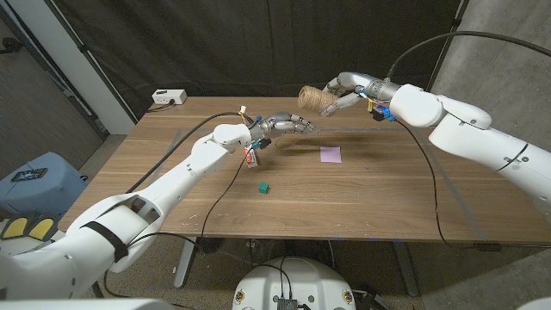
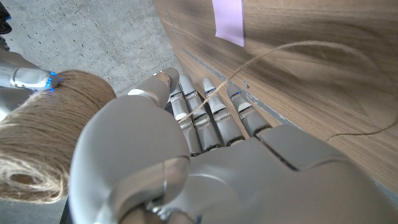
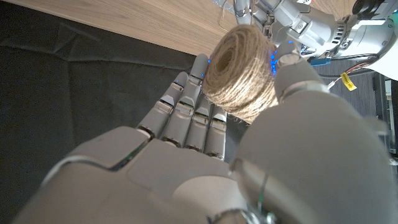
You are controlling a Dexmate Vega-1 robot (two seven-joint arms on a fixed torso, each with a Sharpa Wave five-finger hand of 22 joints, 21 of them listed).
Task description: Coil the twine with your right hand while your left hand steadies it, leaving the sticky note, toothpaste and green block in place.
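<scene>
Tan jute twine (image 1: 315, 99), rough fibrous cyl. ball wound in layers, held up in the air above far-centre of table, just beyond far edge. Right hand (image 1: 343, 93) grips it: thumb one side, fingers other side, ball (image 3: 239, 70) clamped between; hollow core end visible in right wrist view. One loose strand (image 2: 283, 51) runs from ball across wood, thin, curved.

Left hand (image 1: 282, 126): metal-grey w/ white shell, raised over table left of centre, just near-left of ball, fingers partly bent and close together, pointing right; strand crosses over fingers (image 2: 211, 102) in left wrist view. Whether it pinches strand: cannot tell.

Sticky note (image 1: 331, 154): lilac paper square, flat, centre-right of table, below and nearer than ball.

Green block (image 1: 263, 187): small cube, matte, centre, nearer than left hand.

Toothpaste (image 1: 250, 156): small white/red tube, under left wrist, partly hidden.

Table (image 1: 387, 198): wood-grain top, rect., brown.

White box (image 1: 169, 96): rect., far-left corner, w/ cable.
</scene>
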